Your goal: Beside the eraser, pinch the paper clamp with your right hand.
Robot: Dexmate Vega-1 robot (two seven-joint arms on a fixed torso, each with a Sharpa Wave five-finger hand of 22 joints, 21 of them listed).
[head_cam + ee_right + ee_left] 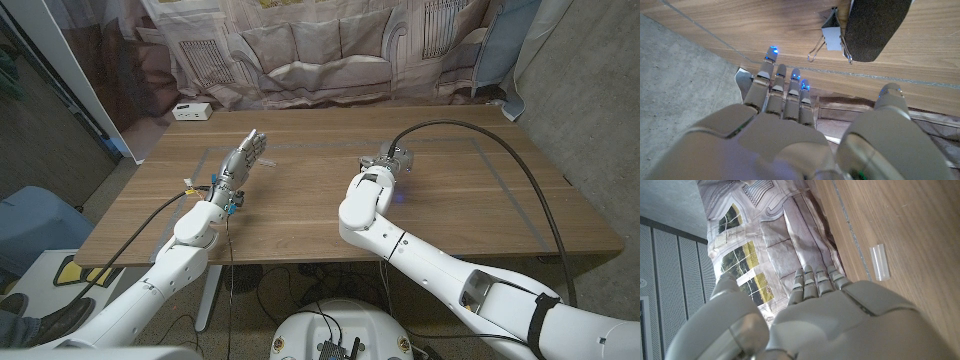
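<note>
The paper clamp [831, 38], pale-bodied with wire handles, lies on the wooden table [300, 215] in the right wrist view, touching a dark rounded eraser [874, 26]. My right hand [790, 130] hovers just short of the clamp with its fingers [774, 82] stretched out and apart, thumb [890, 107] to one side, and nothing held. Seen from the head, the right hand [385, 160] sits at mid table and covers the clamp and eraser. My left hand [245, 160] stands at the table's left with fingers reaching up and apart, holding nothing.
A small clear tube [879, 262] lies on the table just right of my left hand. A white box [190, 111] sits at the far left corner. A printed curtain [320, 50] hangs behind the table. A black cable [500, 150] arcs over the right side.
</note>
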